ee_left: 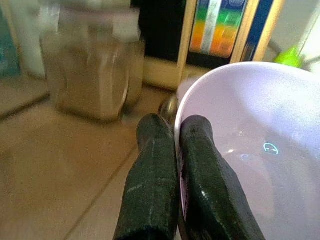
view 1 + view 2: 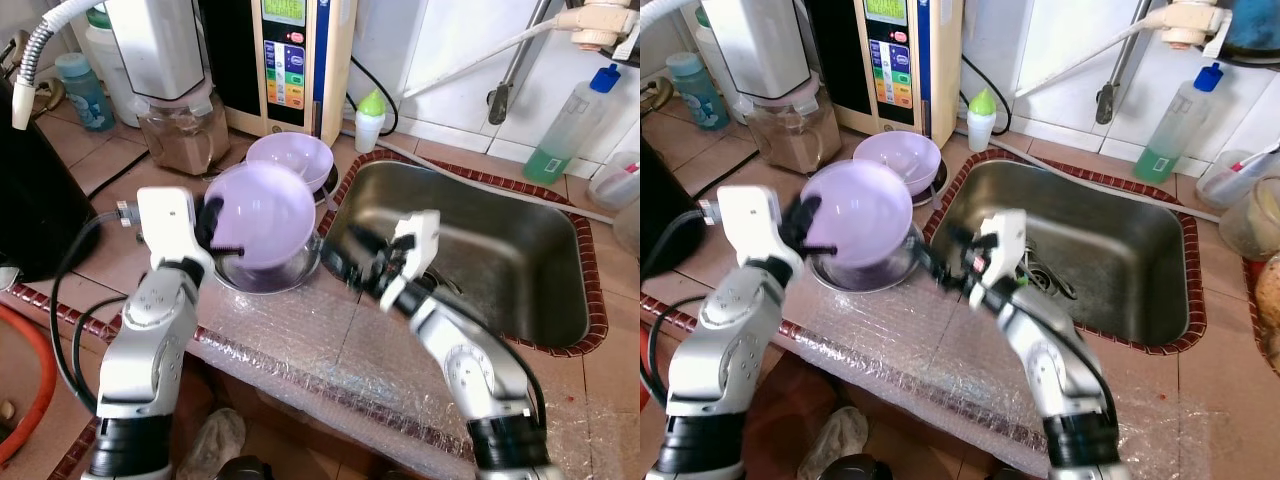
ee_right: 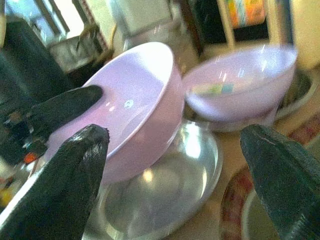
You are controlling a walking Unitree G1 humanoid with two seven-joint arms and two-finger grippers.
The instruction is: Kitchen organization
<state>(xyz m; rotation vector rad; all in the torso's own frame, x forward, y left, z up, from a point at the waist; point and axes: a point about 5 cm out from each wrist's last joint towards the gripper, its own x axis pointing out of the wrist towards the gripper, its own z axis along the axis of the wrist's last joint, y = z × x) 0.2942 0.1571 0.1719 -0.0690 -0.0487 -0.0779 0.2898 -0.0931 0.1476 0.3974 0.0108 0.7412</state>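
bright daylight, motion blur, soft-focus wrist views

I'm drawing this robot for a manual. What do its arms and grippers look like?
Both arms are rounded silver-grey segments with black ribbed bands near the base. White boxy wrist blocks carry the left gripper and right gripper, each with two long glossy black fingers. Black cables loop beside each arm.

Two lilac bowls, one steel bowl, one sink, one glass jar, four plastic bottles.
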